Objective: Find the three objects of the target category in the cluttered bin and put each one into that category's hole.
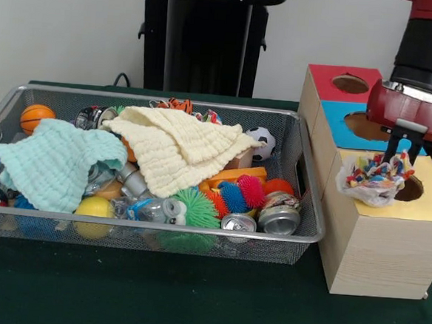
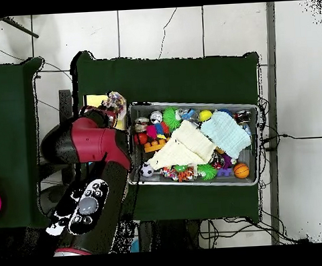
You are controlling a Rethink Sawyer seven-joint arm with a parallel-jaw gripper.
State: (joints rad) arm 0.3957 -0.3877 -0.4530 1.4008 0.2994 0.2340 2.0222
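Observation:
My gripper (image 1: 403,154) hangs over the yellow section of the wooden box (image 1: 373,247), at the left edge of the yellow hole (image 1: 412,189). It is shut on the top of a clear plastic bag of small colourful pieces (image 1: 376,178), whose bottom touches the box top. In the overhead view the bag (image 2: 115,100) shows beside the red arm (image 2: 83,142), which hides the gripper. The wire bin (image 1: 168,100) to the left holds mixed clutter: crushed cans (image 1: 279,218), spiky balls (image 1: 194,205) and small sports balls (image 1: 37,117).
A cream cloth (image 1: 176,148) and a mint cloth (image 1: 53,162) cover much of the bin's contents. The box also has a blue hole (image 1: 367,126) and a red hole (image 1: 350,84) behind the yellow one. Green cloth covers the table (image 1: 192,294).

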